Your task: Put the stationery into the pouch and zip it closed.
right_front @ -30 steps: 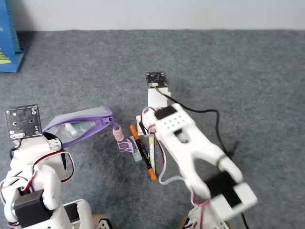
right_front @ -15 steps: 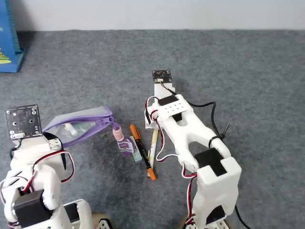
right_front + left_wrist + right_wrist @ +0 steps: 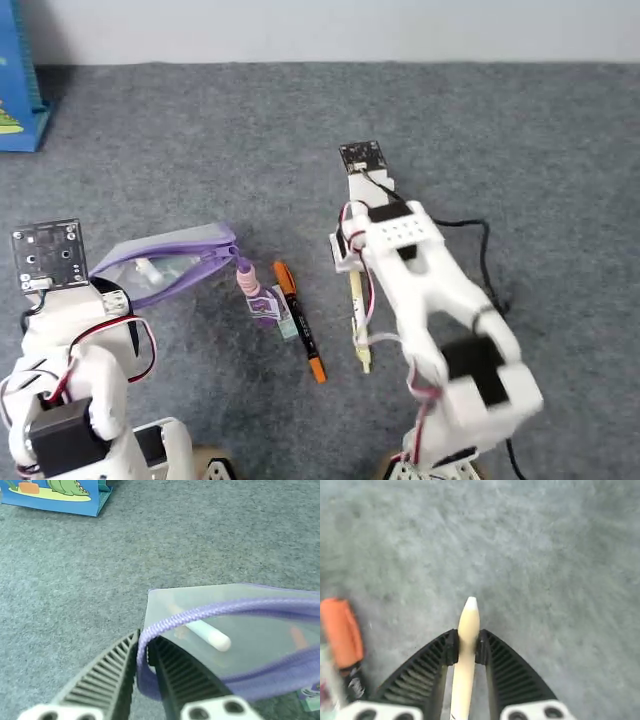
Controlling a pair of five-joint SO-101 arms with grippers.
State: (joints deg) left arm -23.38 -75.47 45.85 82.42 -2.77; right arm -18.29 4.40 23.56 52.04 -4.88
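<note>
Pouch (image 3: 165, 262) sits on the grey carpet, unzipped, with your left claw (image 3: 142, 644) pinched onto its purple edge and a white stick (image 3: 207, 636) already inside. Your right claw (image 3: 467, 641) is clamped on the cream pen (image 3: 466, 625), well apart from the pouch. The orange marker (image 3: 298, 322) and pink-capped piece (image 3: 248, 280) are not yet in, and zipping comes last.

The high camera looks steeply down on the grey surface (image 3: 520, 130) from above the arms' side, with the wall (image 3: 320, 30) at the far edge. Each wrist camera sits just behind its own tool and faces out along it. The left tool (image 3: 142, 642) is seen close up at the pouch (image 3: 250, 630). The right tool (image 3: 467, 637) is seen close over the cream pen (image 3: 468, 620) and orange marker (image 3: 337, 625). The high view shares all three.
</note>
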